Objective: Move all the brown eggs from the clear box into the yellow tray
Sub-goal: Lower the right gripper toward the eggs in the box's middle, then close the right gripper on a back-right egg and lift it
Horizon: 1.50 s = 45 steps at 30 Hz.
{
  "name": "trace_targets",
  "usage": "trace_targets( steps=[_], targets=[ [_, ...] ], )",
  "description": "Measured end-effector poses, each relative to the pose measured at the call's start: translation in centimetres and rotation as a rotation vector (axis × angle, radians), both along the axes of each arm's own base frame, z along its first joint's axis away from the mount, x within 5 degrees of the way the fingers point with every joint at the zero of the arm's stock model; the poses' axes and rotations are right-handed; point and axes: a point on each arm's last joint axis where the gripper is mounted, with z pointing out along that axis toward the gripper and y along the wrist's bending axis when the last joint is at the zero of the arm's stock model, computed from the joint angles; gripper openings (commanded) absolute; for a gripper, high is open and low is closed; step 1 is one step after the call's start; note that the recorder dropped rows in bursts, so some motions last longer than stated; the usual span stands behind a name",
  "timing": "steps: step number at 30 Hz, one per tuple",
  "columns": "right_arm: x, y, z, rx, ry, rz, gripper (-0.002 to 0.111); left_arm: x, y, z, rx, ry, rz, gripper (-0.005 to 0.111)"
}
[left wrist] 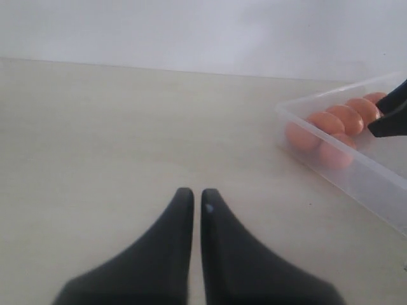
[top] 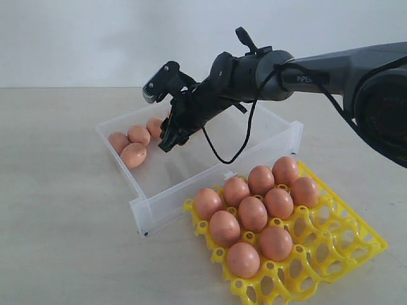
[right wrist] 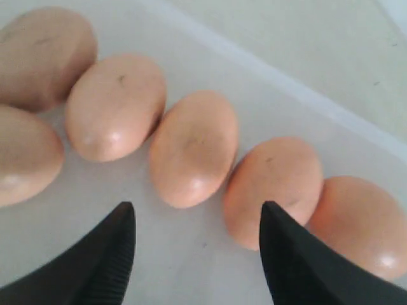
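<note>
Ten brown eggs (top: 252,213) sit in the cups of the yellow tray (top: 356,244) closest to me, well in front of and below the right claw (right wrist: 197,216). Next comes the clear box (top: 172,204), its near half bare. The eggs left in it are bunched in the far corner, and the right claw hangs just over them, jaws apart and empty. Its wrist camera shows about six eggs in a touching cluster. The middle egg (right wrist: 194,149) lies straight ahead of the gap between the tips, its long axis running roughly along the claw's reach, so I judge the jaws would close across its narrow waist. Its neighbours stand in the way: the flanking egg (right wrist: 114,105) presses one side and the nearer egg (right wrist: 273,190) the other, just ahead of a fingertip, leaving little room to slip down. The left claw (left wrist: 196,194), jaws together, points over bare table (left wrist: 95,127), well apart from the box, so the right arm is plainly nearer.
</note>
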Motion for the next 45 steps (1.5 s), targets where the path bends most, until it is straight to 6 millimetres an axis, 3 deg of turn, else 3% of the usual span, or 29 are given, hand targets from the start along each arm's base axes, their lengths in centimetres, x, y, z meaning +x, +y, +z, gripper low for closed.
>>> trace_targets(
  steps=[6, 9, 14, 21, 27, 31, 38, 45],
  targets=[
    [1.5, -0.4, 1.7, 0.121, -0.151, -0.183, 0.051, 0.0, 0.0, 0.0, 0.0, 0.0, 0.0, 0.004],
    [2.2, -0.7, 1.3, 0.154, -0.201, -0.244, 0.051, 0.0, 0.0, 0.0, 0.0, 0.0, 0.0, 0.004],
    [2.1, -1.2, 0.6, 0.16, -0.123, -0.253, 0.051, 0.0, 0.0, 0.0, 0.0, 0.0, 0.0, 0.004],
    [1.1, -2.8, -0.3, 0.026, 0.05, -0.142, 0.051, 0.0, 0.0, 0.0, 0.0, 0.0, 0.0, 0.004],
    [1.9, -5.0, 0.1, -0.208, -0.083, -0.005, 0.051, 0.0, 0.0, 0.0, 0.0, 0.0, 0.0, 0.004],
    [2.4, -5.4, 0.4, -0.333, -0.217, 0.127, 0.051, 0.0, 0.0, 0.0, 0.0, 0.0, 0.0, 0.004],
    [3.1, -5.2, 1.1, -0.386, -0.36, 0.17, 0.051, 0.0, 0.0, 0.0, 0.0, 0.0, 0.0, 0.004],
    [3.2, -4.8, -1.0, -0.411, -0.357, 0.201, 0.051, 0.0, 0.0, 0.0, 0.0, 0.0, 0.0, 0.004]
  ],
)
